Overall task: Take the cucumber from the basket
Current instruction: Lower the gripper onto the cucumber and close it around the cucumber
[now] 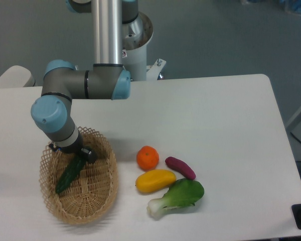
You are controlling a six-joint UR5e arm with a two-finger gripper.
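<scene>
Pincer (76, 156) at cucumber (69, 174) top end in basket (103, 201), seemingly pinching it; arm bent down steeply.

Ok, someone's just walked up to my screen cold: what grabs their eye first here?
Probably the grey and blue arm bent down into the woven basket at the left of the white table, its wrist over the upper end of the dark green cucumber. Next, the bright cluster to the right: orange, yellow fruit, purple piece and leafy bok choy.
</scene>
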